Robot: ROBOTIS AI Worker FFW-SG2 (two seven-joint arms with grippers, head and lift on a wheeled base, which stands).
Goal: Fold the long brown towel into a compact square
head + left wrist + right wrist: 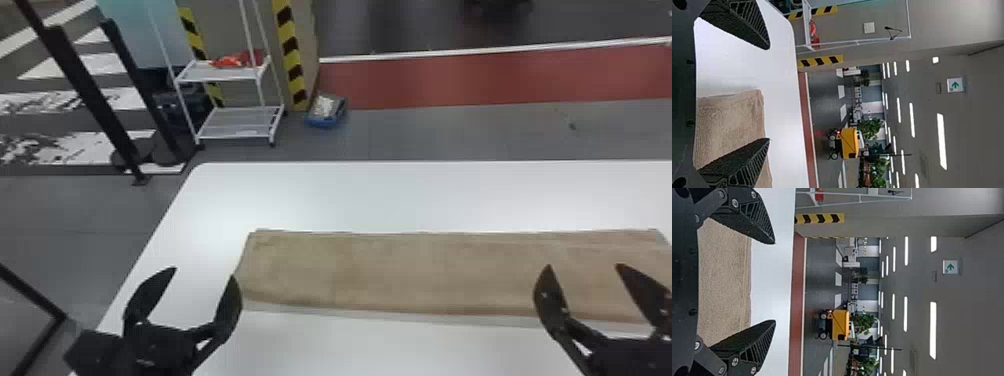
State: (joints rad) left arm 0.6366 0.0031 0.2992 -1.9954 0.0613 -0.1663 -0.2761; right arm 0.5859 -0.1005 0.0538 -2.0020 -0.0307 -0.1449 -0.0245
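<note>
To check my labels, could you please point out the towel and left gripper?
Towel [425, 275], head view: middle of its top face.
Left gripper [204, 272], head view: midway between its fingertips.

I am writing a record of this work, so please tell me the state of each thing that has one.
Long brown cloth towel: laid out lengthwise, not a compact square
Left black two-fingered gripper: open, empty
Right black two-fingered gripper: open, empty
White metal shelf rack: upright, upper shelf loaded

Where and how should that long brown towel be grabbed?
The towel lies flat, stretched out sideways, so probably pinch its left short edge from the robot's left, top and underside together; the open left end effector is near there.
</note>
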